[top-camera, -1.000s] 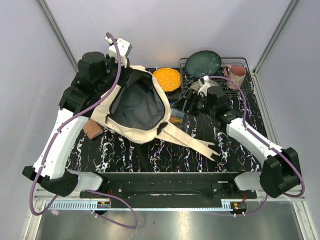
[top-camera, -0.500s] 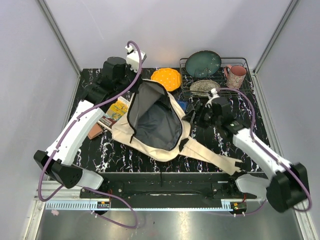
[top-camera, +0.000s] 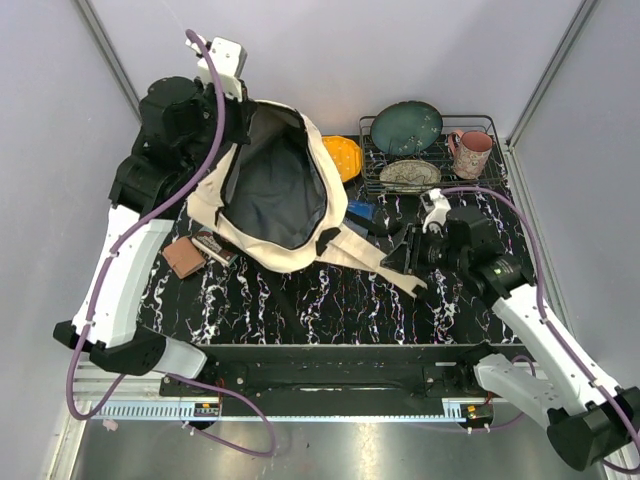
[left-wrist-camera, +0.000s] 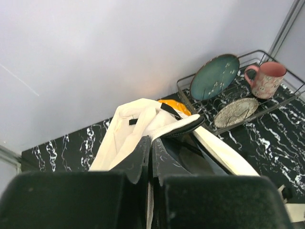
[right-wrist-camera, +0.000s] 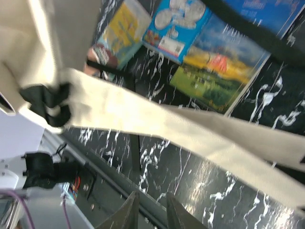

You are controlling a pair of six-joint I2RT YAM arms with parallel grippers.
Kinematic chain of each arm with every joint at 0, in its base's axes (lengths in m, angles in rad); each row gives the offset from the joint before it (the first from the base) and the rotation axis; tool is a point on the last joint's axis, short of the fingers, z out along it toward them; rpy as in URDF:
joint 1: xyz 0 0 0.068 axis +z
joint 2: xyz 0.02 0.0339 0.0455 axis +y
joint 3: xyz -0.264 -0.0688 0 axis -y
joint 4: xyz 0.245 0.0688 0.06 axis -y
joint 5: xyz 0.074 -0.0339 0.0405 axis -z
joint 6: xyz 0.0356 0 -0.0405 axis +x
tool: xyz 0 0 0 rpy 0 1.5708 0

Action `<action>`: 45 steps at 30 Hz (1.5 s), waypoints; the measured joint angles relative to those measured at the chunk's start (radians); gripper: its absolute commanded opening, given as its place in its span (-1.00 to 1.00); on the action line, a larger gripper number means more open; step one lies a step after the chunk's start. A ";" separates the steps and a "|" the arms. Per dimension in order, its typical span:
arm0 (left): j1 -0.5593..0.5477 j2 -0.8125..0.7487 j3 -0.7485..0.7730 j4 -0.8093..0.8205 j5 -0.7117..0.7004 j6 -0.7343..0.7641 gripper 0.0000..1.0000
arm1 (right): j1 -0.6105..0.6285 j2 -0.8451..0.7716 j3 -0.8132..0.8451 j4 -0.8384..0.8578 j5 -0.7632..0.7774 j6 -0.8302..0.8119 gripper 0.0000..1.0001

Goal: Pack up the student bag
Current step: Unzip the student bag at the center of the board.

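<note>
My left gripper (left-wrist-camera: 150, 143) is pinched shut on the rim of the bag (top-camera: 318, 175) and holds it lifted at about 10 o'clock on the table, with the mouth gaping toward the overhead camera. My right gripper (right-wrist-camera: 148, 210) sits at about 3 o'clock. Its fingers are only narrowly apart, with nothing between them, and it hovers above a strap (top-camera: 380, 262) that trails from the bag toward 4 o'clock.

As I read it, the job now is to fetch a book and drop it in. Under the right wrist I see three books lying on the table: one with a landscape cover (right-wrist-camera: 221, 71), a blue one (right-wrist-camera: 178, 24) and a yellow one (right-wrist-camera: 121, 31). The strap crosses in front of them. I would spread the fingers wider first, come in clear of the strap so I don't snag it, and take a book by its free edge. The left arm must hold the mouth open and steady.

The bag shows only grey lining, and I can make out nothing inside. The wire rack (top-camera: 492, 125) at 1 o'clock holds a teal plate (top-camera: 407, 125) leaning upright, a patterned plate (top-camera: 410, 173) and a pink mug (top-camera: 470, 152).
</note>
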 measured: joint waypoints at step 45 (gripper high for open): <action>0.001 -0.108 -0.107 0.074 0.235 -0.070 -1.00 | 0.176 1.007 0.462 0.845 -0.253 0.460 0.02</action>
